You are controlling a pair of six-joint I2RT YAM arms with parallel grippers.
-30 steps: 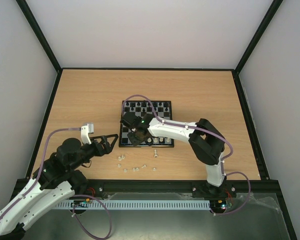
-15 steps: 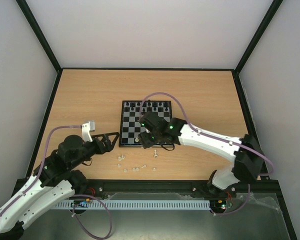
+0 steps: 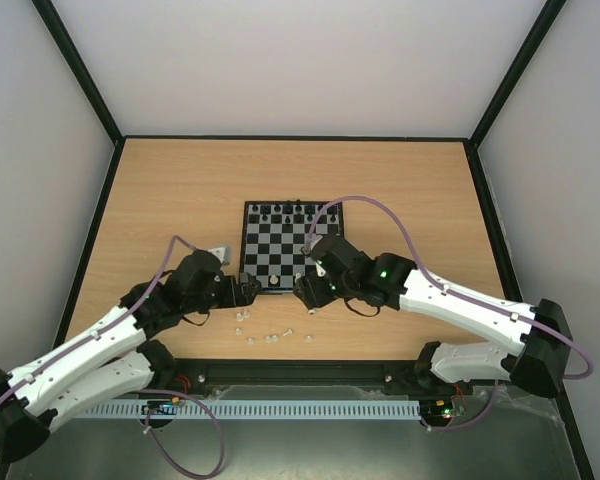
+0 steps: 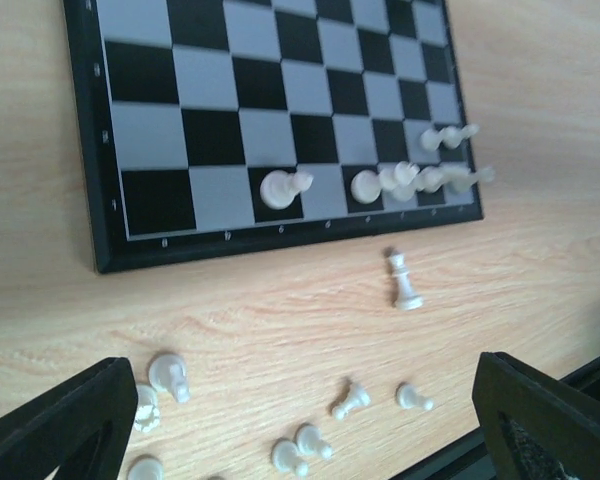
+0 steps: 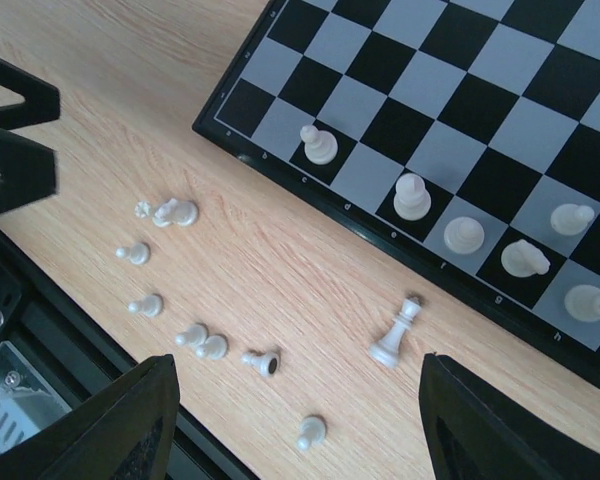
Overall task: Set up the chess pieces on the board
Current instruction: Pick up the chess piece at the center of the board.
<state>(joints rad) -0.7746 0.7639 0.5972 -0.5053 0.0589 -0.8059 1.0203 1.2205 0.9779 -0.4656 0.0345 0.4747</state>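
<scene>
Checkered board (image 4: 230, 120), chess pieces (image 5: 412, 196) on its near rows, others seemingly toppled beside it, left gripper (image 4: 302, 385) and right gripper (image 5: 298, 385) spread wide, empty.

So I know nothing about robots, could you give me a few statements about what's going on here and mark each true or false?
1. The left gripper and right gripper are both open and hold nothing. True.
2. Every white piece is on the board. False: several loose white pieces lie on the table.
3. The tallest white piece is off the board, by its near edge. True.
4. Dark pieces fill the near row. False: the black pieces line the far side.
</scene>
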